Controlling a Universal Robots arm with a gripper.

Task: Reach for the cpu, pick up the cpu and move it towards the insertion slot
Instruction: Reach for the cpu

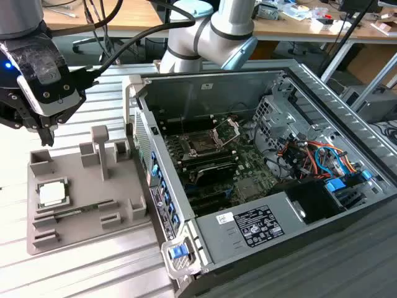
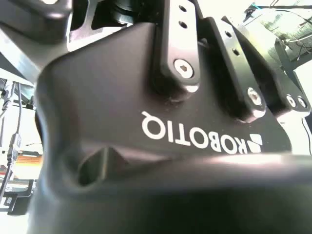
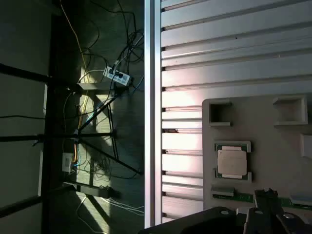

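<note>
- At the exterior view's left, the gripper (image 1: 44, 128) is hanging in the air above the far corner of a grey holder plate (image 1: 93, 231), touching nothing; it is closed.
- Below it, the cpu (image 1: 52, 194) is lying flat in its square nest on that plate, silvery top up. In the first wrist view the cpu (image 3: 231, 162) is sitting between two grey brackets.
- Just beside the cpu, a thin green memory stick (image 1: 75, 212) is lying along the plate.
- Further right, an open computer case (image 1: 248, 82) is resting on the slatted metal table (image 1: 111, 274).
- Inside it, the insertion slot (image 1: 201, 146) is sitting on the green board, well apart from the cpu, its bracket standing raised.
</note>
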